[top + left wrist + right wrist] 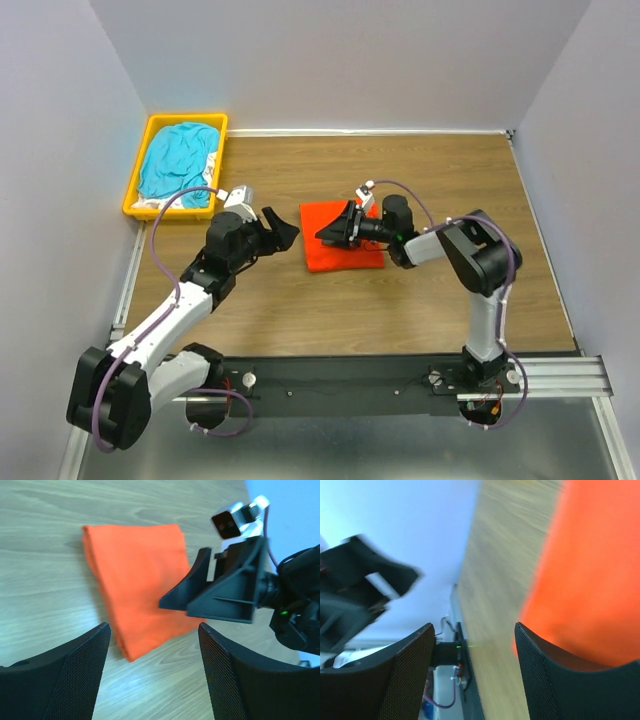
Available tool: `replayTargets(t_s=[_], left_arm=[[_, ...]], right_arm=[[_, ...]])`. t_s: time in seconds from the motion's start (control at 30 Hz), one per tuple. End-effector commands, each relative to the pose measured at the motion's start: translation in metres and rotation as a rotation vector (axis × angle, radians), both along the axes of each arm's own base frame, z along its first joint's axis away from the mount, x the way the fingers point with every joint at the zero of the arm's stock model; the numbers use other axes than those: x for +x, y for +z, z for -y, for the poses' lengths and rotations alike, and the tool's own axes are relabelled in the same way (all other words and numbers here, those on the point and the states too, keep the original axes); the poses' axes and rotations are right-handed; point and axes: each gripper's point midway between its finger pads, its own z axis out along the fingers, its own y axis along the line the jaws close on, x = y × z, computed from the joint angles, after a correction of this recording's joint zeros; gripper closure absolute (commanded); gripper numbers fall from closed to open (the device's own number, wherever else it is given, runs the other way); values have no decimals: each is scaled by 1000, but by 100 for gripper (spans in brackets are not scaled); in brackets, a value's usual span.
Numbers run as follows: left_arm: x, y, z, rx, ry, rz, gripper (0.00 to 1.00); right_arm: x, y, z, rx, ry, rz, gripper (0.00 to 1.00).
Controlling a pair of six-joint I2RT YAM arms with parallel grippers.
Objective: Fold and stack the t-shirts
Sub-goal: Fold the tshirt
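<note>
Folded orange-red t-shirt (345,258) lies flat in the middle of the table (430,180), a neat square; the right gripper (330,230) hovers over its left half, jaws spread wide, nothing in them; the left gripper (285,235) sits just off the shirt's left edge, jaws wide too, empty. The teal t-shirt (180,160) is heaped in the yellow bin (135,185) at the far left corner.

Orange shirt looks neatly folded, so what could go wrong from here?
The right pincer is open right above the orange shirt; a finger could catch the cloth and spoil the fold. The left pincer is close beside it, so the two might bump. The teal shirt lies bunched with white fabric in the yellow bin, so both may lift together.
</note>
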Motion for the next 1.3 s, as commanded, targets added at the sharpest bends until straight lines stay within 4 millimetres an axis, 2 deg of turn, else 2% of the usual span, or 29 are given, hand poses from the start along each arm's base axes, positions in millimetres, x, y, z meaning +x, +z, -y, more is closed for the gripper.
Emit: replayTargets(t_s=[0.0,0.1,0.2,0.23,0.27,0.33,0.47,0.57,0.7,0.8,0.93,0.97,1.03,1.07,1.17,1.27], left_arm=[[-5,-16,-25,124,73,-46,21],[-9,-14,-33,147,96,-43,21],[-10,-4,-44,182,139,-17,20],[-9,-2,-49,193,161,-10,20],[-11,3,-52,200,169,3,20],[-11,4,-57,211,189,8,20],[-15,-1,-59,206,195,-6,20],[-18,0,-58,179,202,-11,20],[-22,1,-59,156,212,-13,20],[-24,1,-61,146,220,-14,20],[-28,-2,-61,134,221,-27,20],[-29,-4,-61,132,223,-34,20],[-30,-5,-61,125,224,-39,20],[-32,-8,-61,126,220,-47,20],[-37,-11,-61,116,220,-61,20],[-42,-11,-61,97,218,-66,20]], right_arm=[[6,-85,5,-114,-82,-165,28],[-1,-131,20,-183,-140,-266,28],[-7,-137,26,-204,-159,-281,28],[-6,-132,25,-198,-156,-273,28],[-3,-117,24,-181,-155,-245,28],[3,-100,19,-170,-151,-224,28],[16,-40,6,-109,-138,-140,28],[16,-7,-9,-55,-109,-109,28],[7,12,-31,-17,-57,-104,28],[-5,-4,-46,-30,-17,-139,28],[-19,-45,-56,-84,-4,-198,28],[-23,-66,-55,-110,-2,-236,28],[-31,-86,-55,-135,5,-264,28],[-35,-104,-53,-162,9,-281,28],[-39,-121,-48,-193,13,-284,28],[-41,-112,-50,-182,40,-255,29]])
